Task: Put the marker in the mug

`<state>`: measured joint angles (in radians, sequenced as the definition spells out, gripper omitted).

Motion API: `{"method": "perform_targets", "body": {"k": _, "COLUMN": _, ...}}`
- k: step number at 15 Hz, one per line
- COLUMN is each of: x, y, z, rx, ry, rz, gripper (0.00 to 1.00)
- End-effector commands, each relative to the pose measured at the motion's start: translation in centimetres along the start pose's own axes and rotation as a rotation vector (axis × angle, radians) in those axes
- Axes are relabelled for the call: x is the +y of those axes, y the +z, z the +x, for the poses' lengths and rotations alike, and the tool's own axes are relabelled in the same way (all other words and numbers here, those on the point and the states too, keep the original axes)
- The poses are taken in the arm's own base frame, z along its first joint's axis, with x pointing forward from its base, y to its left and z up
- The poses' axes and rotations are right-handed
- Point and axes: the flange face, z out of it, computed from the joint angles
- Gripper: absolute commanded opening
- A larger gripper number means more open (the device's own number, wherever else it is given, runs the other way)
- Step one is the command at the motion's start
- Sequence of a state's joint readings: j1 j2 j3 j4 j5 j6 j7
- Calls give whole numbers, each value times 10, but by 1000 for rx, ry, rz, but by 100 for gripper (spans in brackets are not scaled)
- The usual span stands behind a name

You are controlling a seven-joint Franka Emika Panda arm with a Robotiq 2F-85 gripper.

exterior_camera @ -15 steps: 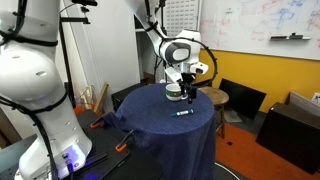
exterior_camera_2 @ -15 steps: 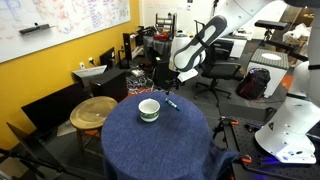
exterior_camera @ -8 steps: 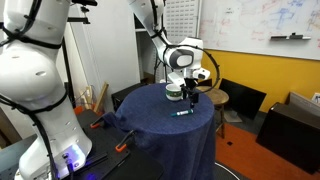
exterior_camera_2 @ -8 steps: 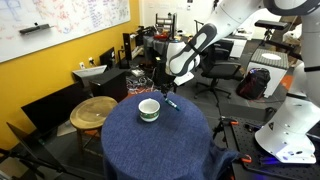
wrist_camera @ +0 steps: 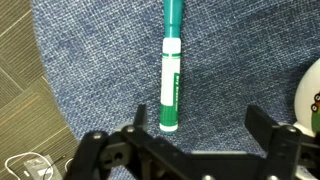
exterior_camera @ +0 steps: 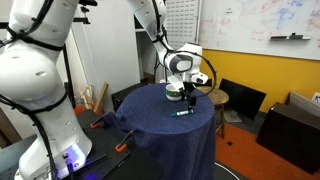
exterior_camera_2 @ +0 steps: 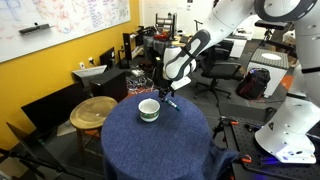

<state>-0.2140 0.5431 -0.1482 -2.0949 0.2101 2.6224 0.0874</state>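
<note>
The claw [wrist_camera: 197, 125] hangs wide open and empty above the marker [wrist_camera: 171, 75], lying on the blue-draped worktop [wrist_camera: 90, 60] near the mug [wrist_camera: 311, 100].

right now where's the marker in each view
In an exterior view: the marker lies on the blue cloth, nearer the camera than the mug.
In an exterior view: the marker lies to the right of the mug.
Wrist view: the marker runs top to bottom through the middle.
Shared landmark: the mug, only a white edge at the wrist view's right.
</note>
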Motion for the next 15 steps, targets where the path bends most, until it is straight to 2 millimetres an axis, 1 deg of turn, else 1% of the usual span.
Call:
{"method": "perform_targets", "body": {"k": 1, "x": -8, "y": 8, "z": 5, "rx": -21, "ry": 37, "rz": 17, "gripper": 100}}
{"method": "perform_targets", "body": {"k": 5, "x": -7, "y": 16, "z": 3, "rx": -31, "ry": 52, "rz": 14, "gripper": 100}}
{"method": "perform_targets", "body": {"k": 15, "x": 0, "y": 23, "z": 0, "rx": -45, "ry": 114, "rz": 24, "gripper": 100}}
